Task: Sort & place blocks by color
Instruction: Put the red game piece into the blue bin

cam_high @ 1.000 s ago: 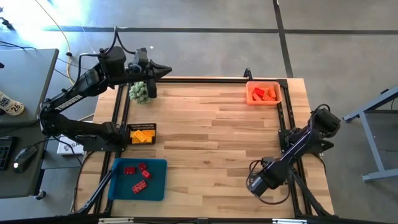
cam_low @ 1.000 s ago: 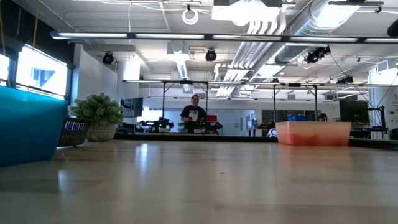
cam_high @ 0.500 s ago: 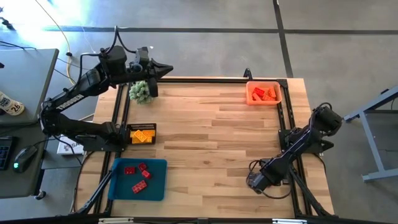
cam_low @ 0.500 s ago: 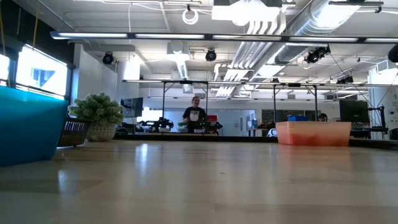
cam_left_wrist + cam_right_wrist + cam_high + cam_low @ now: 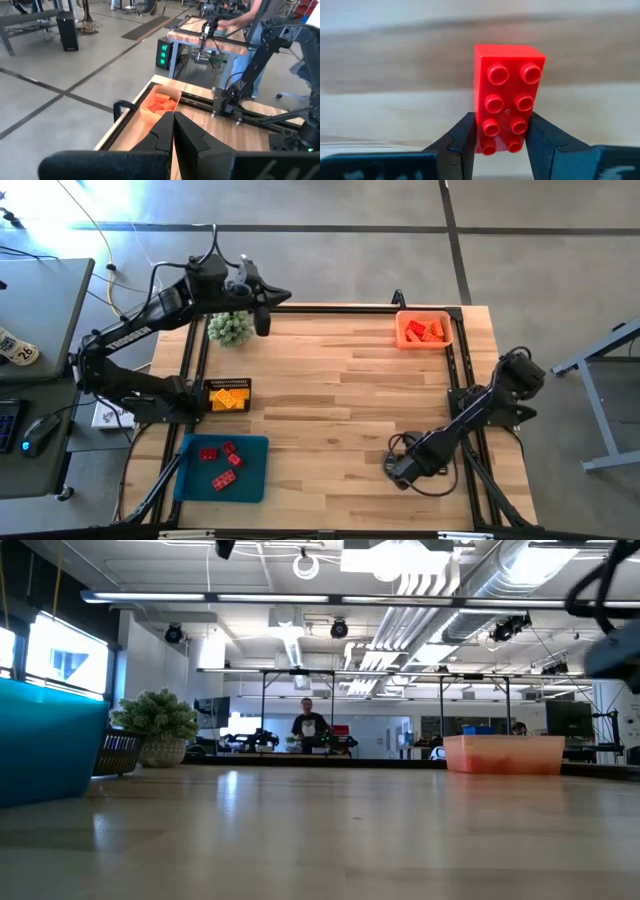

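In the high view, the wooden worktop [image 5: 340, 400] is seen bare across its middle, with the sorting bins at its edges. Red blocks [image 5: 221, 458] are gathered in the blue tray [image 5: 255, 472] at the near left corner, yellow blocks [image 5: 229, 397] in the dark basket [image 5: 241, 384] on the left side, and orange blocks [image 5: 424, 330] in the orange bin [image 5: 404, 331] at the far right corner. No loose block is seen on the open wood, so the sorting is judged nearly done. The left hand [image 5: 262, 318] is held above the far left edge, beside the green plant ball [image 5: 229, 328]; the right hand [image 5: 398, 470] is low over the near right part of the worktop.

In the low view, the blue tray [image 5: 45, 750], the plant ball [image 5: 155, 725] and the orange bin [image 5: 503, 754] are shown along the worktop, with a person [image 5: 307, 727] standing far off in the room.

In the left wrist view, the left hand [image 5: 173, 131] is shown closed and empty, the fingertips meeting, with the orange bin [image 5: 159, 104] ahead of it.

In the right wrist view, a red block [image 5: 507, 97] is gripped between the fingers of the right hand [image 5: 501, 134] (studs facing the camera) just above the wood. What is left, by this reading, is for that block to be carried across to the blue tray.
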You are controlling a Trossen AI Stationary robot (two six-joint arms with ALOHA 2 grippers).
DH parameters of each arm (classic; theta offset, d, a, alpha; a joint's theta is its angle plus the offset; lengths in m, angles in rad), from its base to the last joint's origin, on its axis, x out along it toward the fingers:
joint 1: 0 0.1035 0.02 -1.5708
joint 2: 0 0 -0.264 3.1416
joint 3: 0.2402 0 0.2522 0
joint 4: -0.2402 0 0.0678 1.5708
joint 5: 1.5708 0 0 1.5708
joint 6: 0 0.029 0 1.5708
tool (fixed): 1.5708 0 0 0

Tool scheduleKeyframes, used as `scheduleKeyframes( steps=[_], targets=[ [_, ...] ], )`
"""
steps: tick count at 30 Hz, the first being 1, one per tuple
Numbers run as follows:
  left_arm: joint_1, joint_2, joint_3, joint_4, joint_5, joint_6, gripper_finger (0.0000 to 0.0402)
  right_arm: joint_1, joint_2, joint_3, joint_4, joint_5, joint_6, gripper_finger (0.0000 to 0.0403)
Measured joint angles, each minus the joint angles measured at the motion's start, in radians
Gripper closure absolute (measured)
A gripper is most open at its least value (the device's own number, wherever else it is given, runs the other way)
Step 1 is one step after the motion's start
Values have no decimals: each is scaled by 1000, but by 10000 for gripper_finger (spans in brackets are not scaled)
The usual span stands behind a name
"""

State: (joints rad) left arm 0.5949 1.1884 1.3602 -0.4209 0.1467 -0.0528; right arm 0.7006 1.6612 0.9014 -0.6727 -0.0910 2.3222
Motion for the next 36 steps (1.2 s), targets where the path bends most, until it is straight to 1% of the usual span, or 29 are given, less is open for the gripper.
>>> scheduleKeyframes(
  steps=[3, 5, 8, 12, 16, 22, 25, 30, 36],
  targets=[
    [0, 12, 0, 0, 17, 2, 399, -29, 1, 27, -4, 107, -30, 292],
    [0, 17, 0, 0, 63, 0, 393, -51, 1, 47, -4, 170, -54, 292],
    [0, 26, 0, -1, 125, -7, 376, -84, 1, 75, -7, 251, -101, 292],
    [0, 25, 0, 3, 170, -15, 346, -129, 1, 113, -9, 325, -180, 292],
    [0, 25, 0, 1, 179, -17, 310, -174, 0, 159, -9, 380, -293, 292],
    [0, 25, 0, 0, 180, -110, 257, -244, 0, 254, -10, 477, -510, 292],
    [0, 25, 0, 0, 180, -128, 237, -278, -1, 307, -10, 494, -627, 292],
    [0, 25, 0, 0, 180, -128, 218, -321, -1, 401, -12, 514, -809, 292],
    [1, 25, 0, 0, 180, -128, 218, -360, -1, 522, -46, 557, -1004, 292]
  ],
)
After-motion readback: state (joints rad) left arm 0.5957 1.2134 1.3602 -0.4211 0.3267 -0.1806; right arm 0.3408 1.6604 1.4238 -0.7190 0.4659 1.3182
